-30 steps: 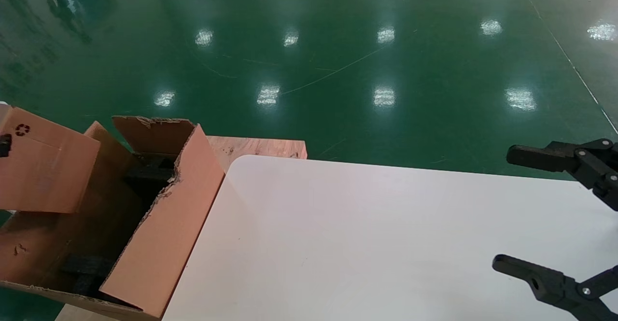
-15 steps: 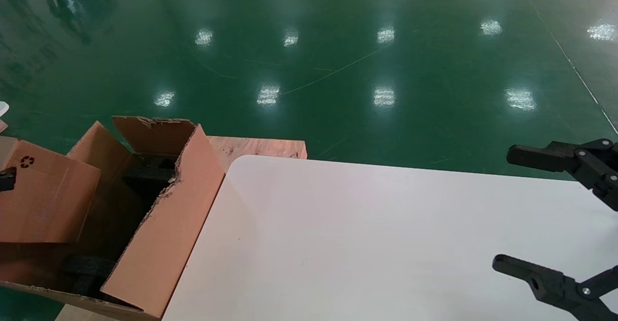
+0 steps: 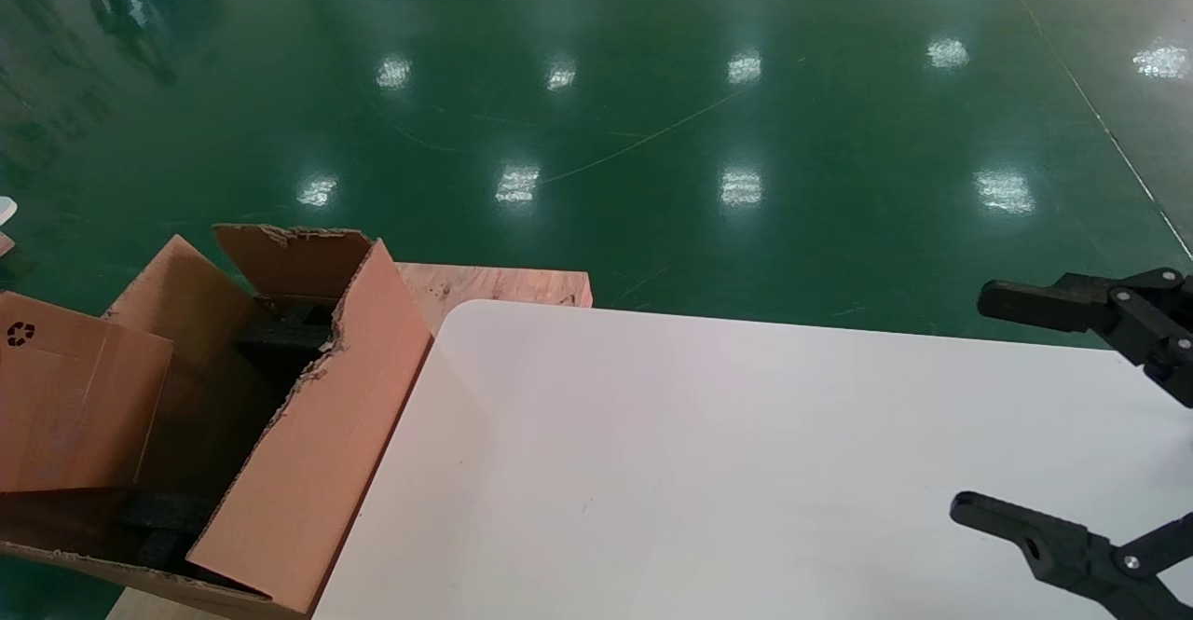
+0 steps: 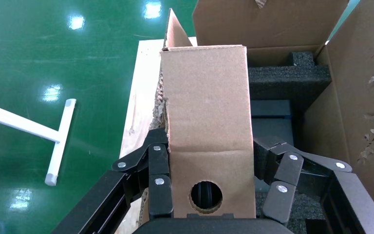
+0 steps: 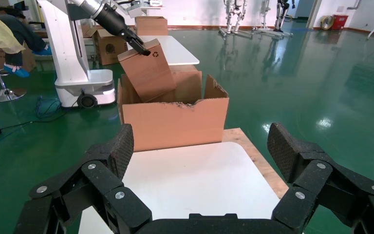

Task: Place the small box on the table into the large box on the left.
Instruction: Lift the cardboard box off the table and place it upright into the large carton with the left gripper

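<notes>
Your left tool (image 4: 209, 195) is clamped on the small box (image 4: 207, 122), one finger (image 4: 158, 183) pressed to each long side, and the narrow face with the round hole sits right against the tool's palm. In the right wrist view you see that same tool (image 5: 141, 48) gripping the small box (image 5: 148, 73) at its upper end, the carton tilted and its lower end dipping inside the large box (image 5: 175, 122). From your head view the small box (image 3: 70, 406) shows at about 9 o'clock, low within the large box (image 3: 298, 452), whose torn flaps stand beside the desk's (image 3: 699, 461) rounded corner; black foam pieces (image 4: 287, 78) lie in the bottom beneath the carton. Compared with a second ago, the small box has sunk deeper into the large box and slid toward 9 o'clock, so the recycling symbol (image 3: 20, 332) now sits lower and the left tool has left the head view. Your right tool (image 3: 1016, 406) hangs parked at 3 o'clock over the desk, its fingers spread wide apart and unmoved. A pale wooden board (image 3: 503, 284) lies behind the large box.
</notes>
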Motion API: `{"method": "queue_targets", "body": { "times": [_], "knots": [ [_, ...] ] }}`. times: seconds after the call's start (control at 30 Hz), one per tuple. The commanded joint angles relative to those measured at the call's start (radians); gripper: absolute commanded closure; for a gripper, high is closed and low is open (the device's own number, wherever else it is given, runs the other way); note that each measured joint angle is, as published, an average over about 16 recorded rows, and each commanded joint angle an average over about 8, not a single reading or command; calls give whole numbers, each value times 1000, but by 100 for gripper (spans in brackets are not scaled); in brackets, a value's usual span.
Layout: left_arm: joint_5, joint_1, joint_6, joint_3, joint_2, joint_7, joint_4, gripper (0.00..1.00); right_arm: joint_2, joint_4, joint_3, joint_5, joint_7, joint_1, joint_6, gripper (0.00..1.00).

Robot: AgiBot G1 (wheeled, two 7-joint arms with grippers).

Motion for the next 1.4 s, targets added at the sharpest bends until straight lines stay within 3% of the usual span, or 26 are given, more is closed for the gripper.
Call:
{"method": "queue_targets", "body": {
  "times": [0.03, 0.57, 1.4],
  "knots": [
    [-17, -6, -8, 15, -4, 9, -2, 100, 0, 0, 0, 0, 0, 0, 0, 0],
    [-144, -50, 49, 79, 82, 159, 148, 100, 0, 0, 0, 0, 0, 0, 0, 0],
    [-315, -43, 29, 237, 83, 248, 203, 100, 0, 0, 0, 0, 0, 0, 0, 0]
  ]
}}
